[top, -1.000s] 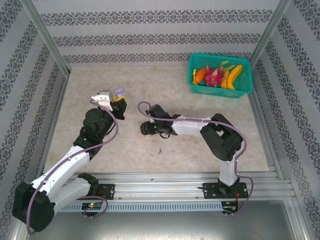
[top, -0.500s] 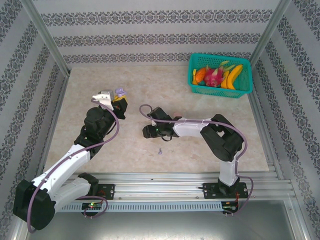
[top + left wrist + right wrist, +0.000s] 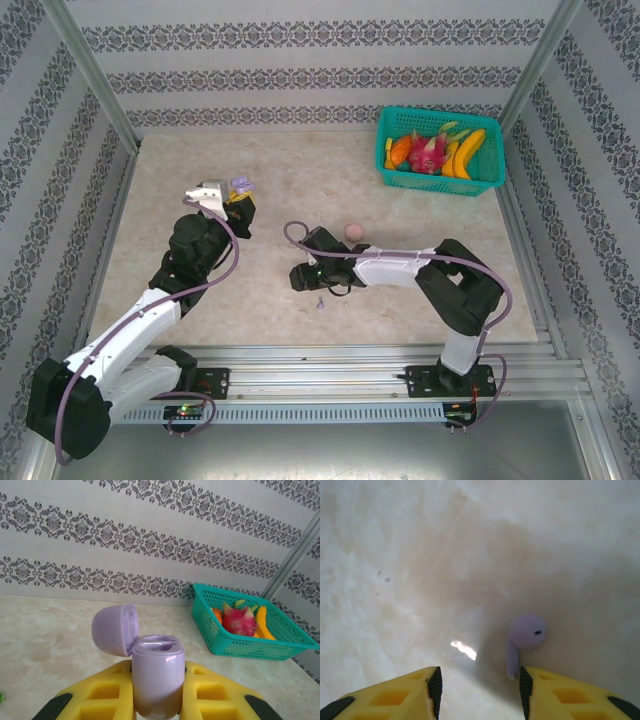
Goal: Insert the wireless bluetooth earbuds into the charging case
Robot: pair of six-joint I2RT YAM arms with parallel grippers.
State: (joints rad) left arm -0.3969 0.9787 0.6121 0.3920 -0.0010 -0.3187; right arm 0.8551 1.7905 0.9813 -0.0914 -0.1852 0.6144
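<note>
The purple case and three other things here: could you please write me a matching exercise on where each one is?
Things: 1 purple case; 2 purple earbud; 3 teal basket; 4 round pink case.
Places: A far right corner; B in the left gripper, lid open; C table, beyond the right arm; D table, before the open right gripper.
Pairs: 1-B, 2-D, 3-A, 4-C.

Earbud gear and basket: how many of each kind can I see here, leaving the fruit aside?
Charging cases: 2, the purple case and the pink case.
Earbuds: 1, the purple earbud.
Baskets: 1, the green basket.
Total: 4.
</note>
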